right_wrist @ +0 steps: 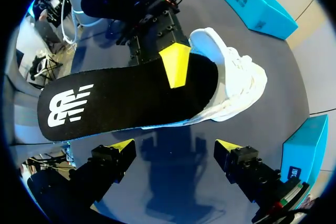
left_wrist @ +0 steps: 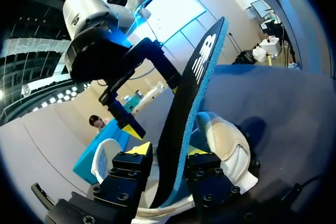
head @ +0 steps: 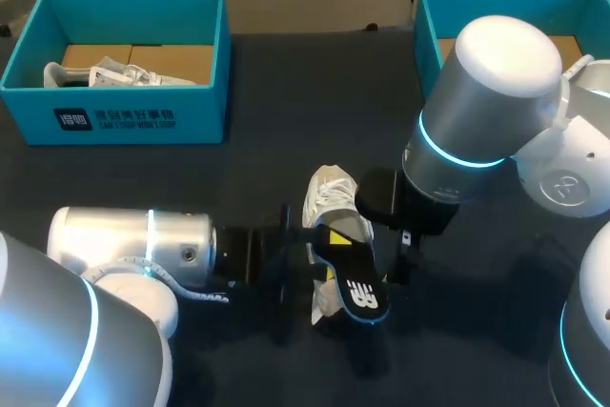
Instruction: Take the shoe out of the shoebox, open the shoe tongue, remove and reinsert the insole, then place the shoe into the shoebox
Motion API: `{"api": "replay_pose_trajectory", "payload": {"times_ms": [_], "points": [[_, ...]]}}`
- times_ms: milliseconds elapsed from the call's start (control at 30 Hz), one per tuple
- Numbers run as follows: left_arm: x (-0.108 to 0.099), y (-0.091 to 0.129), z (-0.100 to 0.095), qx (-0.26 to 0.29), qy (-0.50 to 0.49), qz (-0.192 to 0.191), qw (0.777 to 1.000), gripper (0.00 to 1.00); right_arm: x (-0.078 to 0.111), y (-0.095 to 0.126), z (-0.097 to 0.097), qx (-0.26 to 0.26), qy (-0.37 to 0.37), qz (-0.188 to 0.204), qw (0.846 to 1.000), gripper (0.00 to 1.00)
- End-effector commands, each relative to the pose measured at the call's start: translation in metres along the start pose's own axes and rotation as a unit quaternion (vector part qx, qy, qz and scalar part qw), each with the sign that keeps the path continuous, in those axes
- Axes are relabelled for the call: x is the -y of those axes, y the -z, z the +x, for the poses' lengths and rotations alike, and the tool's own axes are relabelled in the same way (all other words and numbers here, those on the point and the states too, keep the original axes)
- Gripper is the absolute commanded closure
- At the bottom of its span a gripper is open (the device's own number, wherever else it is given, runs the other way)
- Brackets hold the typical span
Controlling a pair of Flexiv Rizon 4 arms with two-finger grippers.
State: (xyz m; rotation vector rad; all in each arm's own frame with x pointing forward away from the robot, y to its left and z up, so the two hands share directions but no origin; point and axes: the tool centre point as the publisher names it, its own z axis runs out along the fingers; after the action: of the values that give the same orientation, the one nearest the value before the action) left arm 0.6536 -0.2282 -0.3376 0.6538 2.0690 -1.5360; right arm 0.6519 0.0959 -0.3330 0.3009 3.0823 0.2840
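Insole (right_wrist: pixel 131 95) in left gripper (left_wrist: pixel 168 150) shows white logo (right_wrist: pixel 70 104).

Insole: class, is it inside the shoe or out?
Partly out. One end of the insole is tucked in the white shoe; its logo end sticks out, held by the left gripper.
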Motion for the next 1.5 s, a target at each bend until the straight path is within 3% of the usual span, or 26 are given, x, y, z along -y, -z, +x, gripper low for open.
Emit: {"api": "replay_pose_trajectory", "payload": {"times_ms": [33, 1000, 1200, 1233, 1267, 1500], "points": [[0.006, 0.009, 0.005, 0.003, -0.003, 0.004, 1.0, 0.65, 0.0, -0.001, 0.001, 0.001, 0.0, 0.0, 1.0, 0.0], [0.025, 0.013, 0.003, 0.044, -0.014, 0.024, 0.999, 0.69, 0.0, -0.001, 0.001, 0.001, 0.0, 0.0, 1.0, 0.0], [0.031, 0.012, 0.003, 0.041, -0.023, 0.027, 0.999, 0.78, 0.0, -0.001, 0.001, 0.001, 0.0, 0.0, 1.0, 0.0], [0.032, 0.012, 0.004, 0.04, -0.026, 0.026, 0.999, 0.85, 0.0, -0.001, 0.001, 0.001, 0.0, 0.0, 1.0, 0.0], [0.031, 0.01, 0.004, 0.038, -0.027, 0.024, 0.999, 1.0, 0.0, -0.001, 0.001, 0.001, 0.0, 0.0, 1.0, 0.0], [0.019, 0.007, 0.007, 0.036, -0.04, 0.014, 0.998, 1.0, 0.0, -0.001, 0.001, 0.001, 0.0, 0.0, 1.0, 0.0]]}}
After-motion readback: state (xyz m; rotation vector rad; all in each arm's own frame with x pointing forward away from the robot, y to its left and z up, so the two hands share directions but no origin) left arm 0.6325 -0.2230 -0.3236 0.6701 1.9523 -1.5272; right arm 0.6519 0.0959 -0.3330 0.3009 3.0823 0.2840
